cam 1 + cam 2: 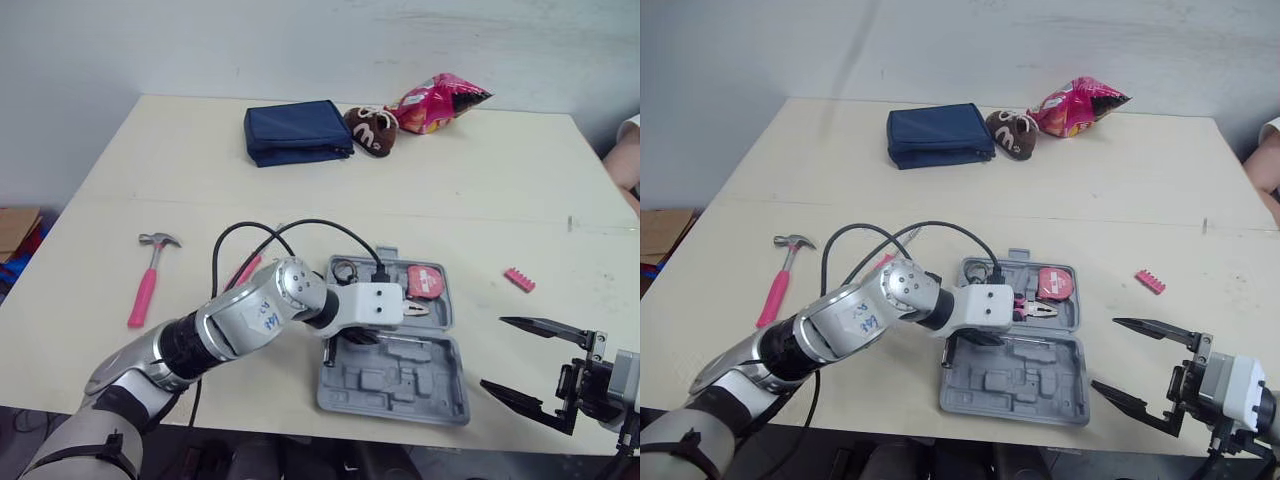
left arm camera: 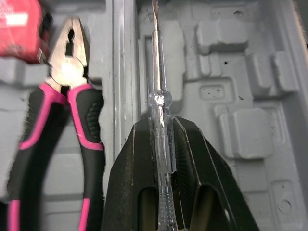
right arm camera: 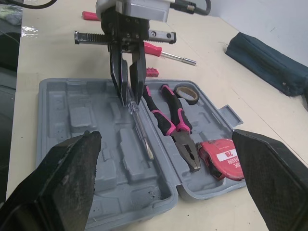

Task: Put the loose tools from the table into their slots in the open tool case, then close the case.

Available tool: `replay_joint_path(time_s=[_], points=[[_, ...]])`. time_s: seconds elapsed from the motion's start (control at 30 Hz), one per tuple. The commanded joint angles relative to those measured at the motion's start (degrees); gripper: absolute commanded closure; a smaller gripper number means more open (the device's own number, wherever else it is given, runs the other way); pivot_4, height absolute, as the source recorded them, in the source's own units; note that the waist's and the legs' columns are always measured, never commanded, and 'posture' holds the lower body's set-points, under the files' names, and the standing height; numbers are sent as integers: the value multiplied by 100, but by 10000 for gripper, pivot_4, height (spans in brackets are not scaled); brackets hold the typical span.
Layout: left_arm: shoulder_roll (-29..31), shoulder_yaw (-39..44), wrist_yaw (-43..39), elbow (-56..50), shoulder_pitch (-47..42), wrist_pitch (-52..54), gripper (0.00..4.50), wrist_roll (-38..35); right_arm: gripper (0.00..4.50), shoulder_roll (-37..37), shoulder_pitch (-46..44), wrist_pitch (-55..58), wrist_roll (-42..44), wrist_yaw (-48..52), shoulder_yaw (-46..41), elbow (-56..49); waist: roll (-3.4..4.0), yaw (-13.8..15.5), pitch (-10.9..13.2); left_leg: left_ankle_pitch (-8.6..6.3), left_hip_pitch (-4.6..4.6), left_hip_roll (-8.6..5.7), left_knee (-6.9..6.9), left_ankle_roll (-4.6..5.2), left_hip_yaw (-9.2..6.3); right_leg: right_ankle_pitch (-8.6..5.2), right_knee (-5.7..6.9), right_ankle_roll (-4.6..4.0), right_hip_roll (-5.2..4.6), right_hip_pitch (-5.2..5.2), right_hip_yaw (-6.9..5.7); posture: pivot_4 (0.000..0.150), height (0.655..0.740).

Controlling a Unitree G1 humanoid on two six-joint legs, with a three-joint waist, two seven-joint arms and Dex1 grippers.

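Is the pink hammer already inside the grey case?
No, the hammer lies on the table, well off to the left of the case.

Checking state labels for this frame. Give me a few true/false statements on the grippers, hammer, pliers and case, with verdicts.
1. The left gripper is shut on a clear-handled screwdriver over the tool case. True.
2. The hammer sits in its slot in the case. False: it lies on the table, on the robot's left of the case.
3. The right gripper is open and holds nothing. True.
4. The pliers lie loose on the table. False: they lie in the case, next to the tape measure.
5. The case is closed. False: it lies open.
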Motion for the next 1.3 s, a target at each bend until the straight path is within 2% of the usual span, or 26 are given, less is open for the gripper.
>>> replay_joint_path(time_s=[0.03, 0.4, 1.03, 1.07, 1.1, 1.2, 1.3], points=[[154, -14, -45, -117, 135, -130, 44796, 168, 0, 27, 51, -27, 122, -15, -97, -104, 0, -2, 0, 0, 2, 0, 0, 0, 0, 0, 1, 0, 0, 0, 0, 1500, 7400], [-270, -156, 34, 91, 79, 92, 44796, 375, 0, 28, 84, 38, 103, -142, -80, -260, 0, 102, 0, 1, -2, -6, 6, 8, 0, 1, 2, 1, -5, 0, 0, 1500, 7400], [-364, -321, 66, 307, 4, -192, 44796, 797, 0, -46, 6, 457, 67, -579, 22, -794, 0, 116, 0, 1, -1, -5, 6, 14, -1, 1, 4, 1, -5, 1, 0, 1500, 7400], [-381, -288, 62, 285, 20, -309, 35524, 810, 0, -49, 4, 496, 63, -614, 30, -840, 0, 120, 0, 1, -2, -5, 6, 15, -1, 1, 4, 1, -5, 1, 0, 1500, 7400], [-393, -253, 55, 258, 31, -426, 32390, 823, 0, -51, 2, 527, 59, -636, 35, -872, 0, 123, 0, 2, -2, -6, 6, 15, 0, 1, 4, 1, -6, 1, 0, 1500, 7400], [-414, -51, -16, 38, 84, -571, 18930, 712, 0, -53, -7, 618, 64, -691, 44, -954, 0, 122, 0, 1, -3, -6, 6, 16, 0, 1, 3, 1, -6, 1, 0, 1500, 7400], [-325, 147, -92, -112, 171, -739, 18930, 660, 0, -87, -46, 762, 93, -747, 74, -1049, 0, 115, 0, 2, -3, -5, 4, 16, 0, 1, 3, 1, -5, 0, 0, 1500, 7400]])
